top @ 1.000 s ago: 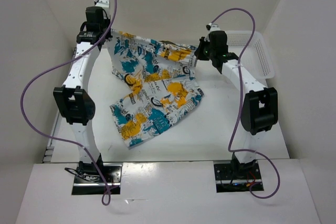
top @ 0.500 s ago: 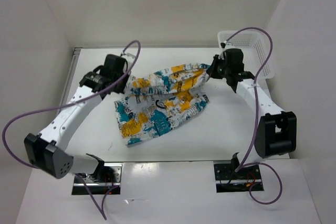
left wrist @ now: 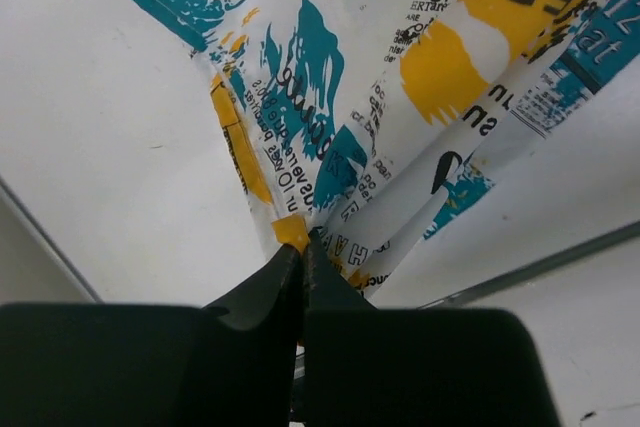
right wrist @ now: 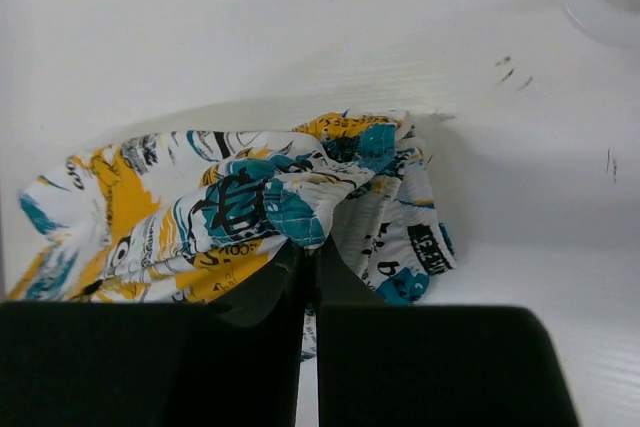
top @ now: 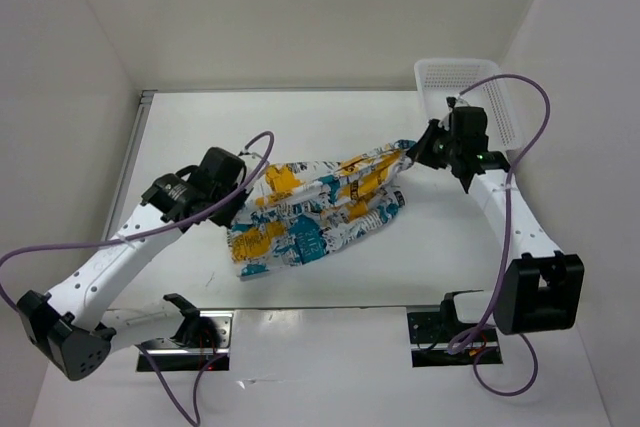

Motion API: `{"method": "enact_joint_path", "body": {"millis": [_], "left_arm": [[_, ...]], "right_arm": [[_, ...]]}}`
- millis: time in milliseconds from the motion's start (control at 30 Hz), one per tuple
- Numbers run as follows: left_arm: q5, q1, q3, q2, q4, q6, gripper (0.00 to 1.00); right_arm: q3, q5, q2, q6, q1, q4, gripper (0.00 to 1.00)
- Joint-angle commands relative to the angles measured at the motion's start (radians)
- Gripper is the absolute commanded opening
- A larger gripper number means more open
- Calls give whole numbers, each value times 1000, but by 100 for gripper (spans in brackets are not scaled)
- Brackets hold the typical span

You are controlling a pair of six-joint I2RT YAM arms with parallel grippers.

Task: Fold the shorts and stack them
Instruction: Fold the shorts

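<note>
Two corners of the shorts [top: 320, 209] sit clenched in my left tool [left wrist: 303, 247] and right tool [right wrist: 308, 245], still in mid-air over the worktop [top: 200, 132], so a first fold looks under way.

Top external looks down from above-behind, far out, whole table [top: 300, 127] in frame. Wrist views sit low, very close, facing opposite ends of shorts [top: 320, 209], shared by all three.
</note>
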Motion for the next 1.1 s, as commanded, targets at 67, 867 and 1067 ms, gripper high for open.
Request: {"method": "enact_joint_path", "body": {"millis": [67, 867, 1067], "left_arm": [[104, -17, -58, -46, -126, 4, 9], [209, 50, -198, 122, 113, 4, 70], [295, 61, -161, 307, 101, 4, 66]], "right_arm": [[-61, -25, -93, 75, -60, -107, 13], [-221, -7, -35, 203, -78, -26, 86], [-239, 2, -15, 203, -78, -15, 86]]}}
